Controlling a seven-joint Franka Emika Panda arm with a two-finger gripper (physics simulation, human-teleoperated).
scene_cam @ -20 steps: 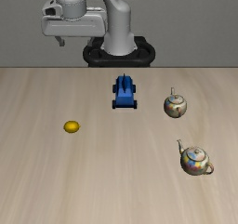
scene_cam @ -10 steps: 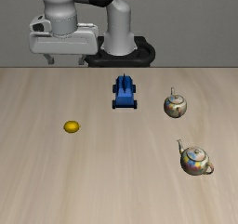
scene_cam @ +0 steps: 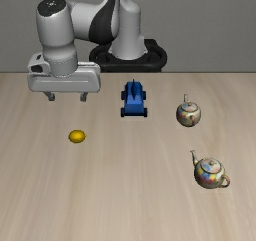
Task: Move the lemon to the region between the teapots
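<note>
The arm (scene_cam: pixel 62 30) has swung down and toward the exterior view's left since a second ago, so the gripper (scene_cam: pixel 67 95) now hangs low over the far edge of the table (scene_cam: pixel 40 200), above and just behind the lemon (scene_cam: pixel 77 136) but not touching it. Its two fingers point down and stand wide apart with nothing between them. Nothing on the wooden top has shifted. The blue toy car (scene_cam: pixel 134 99) sits near the middle, beside the gripper toward the exterior view's right. The lower teapot (scene_cam: pixel 210 172) and the upper teapot (scene_cam: pixel 188 112) stand apart at the right, the gap between them bare. The lemon lies well away from both, at the left.
</note>
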